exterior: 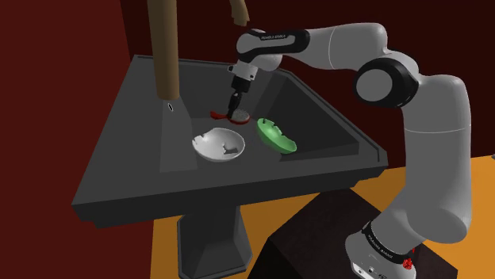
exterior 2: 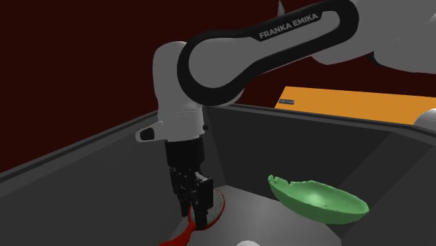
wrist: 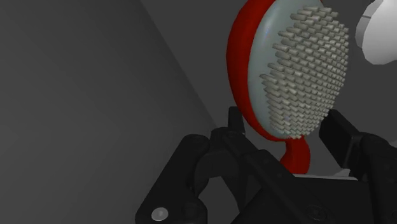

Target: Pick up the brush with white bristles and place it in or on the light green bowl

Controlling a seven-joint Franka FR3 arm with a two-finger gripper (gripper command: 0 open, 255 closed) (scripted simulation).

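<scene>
1. Fingers (wrist: 347,140) are closed across the brush (wrist: 299,70). One presses its smooth red back and the other meets the edge of the white bristles, just above where the head narrows into the handle.
2. Between them the brush sits low in the dark sink (exterior: 127,158), with its head pointing away from the fingers and its handle running back between them. From where I stand, I can't say whether it is off the sink floor.
3. I'd reckon it is light and stiff. The glossy back looks slippery and the bristles will give, so the hold could twist; the neck seems the steadier place to grip.
4. Just past the bristle-side finger lies a white bowl (exterior: 218,145).
5. Farther out, apart from the fingers, the light green bowl (exterior 2: 318,199) rests tipped and shallow. The brush may slide out unless it is laid in gently.
</scene>
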